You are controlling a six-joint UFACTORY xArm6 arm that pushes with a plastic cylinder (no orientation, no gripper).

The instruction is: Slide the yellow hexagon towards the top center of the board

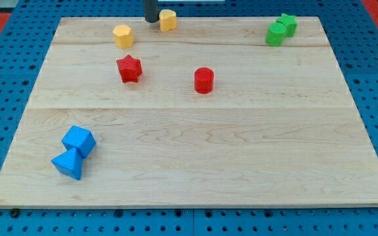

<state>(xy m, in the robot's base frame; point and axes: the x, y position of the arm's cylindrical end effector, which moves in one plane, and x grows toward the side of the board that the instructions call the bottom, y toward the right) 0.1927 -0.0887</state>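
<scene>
Two yellow blocks lie near the view's top. One yellow block [168, 19] sits at the top edge, near the centre. The other yellow block [123, 35] lies lower and to its left; it is the hexagon. My tip [150, 20] stands at the top edge, just left of the upper yellow block, close to it or touching it. The rod rises out of the view's top.
A red star [129, 68] and a red cylinder [203, 80] lie in the upper middle of the wooden board [195, 164]. Two green blocks [281, 29] touch at the top right. A blue cube [79, 140] and a blue triangular block [68, 163] touch at the bottom left.
</scene>
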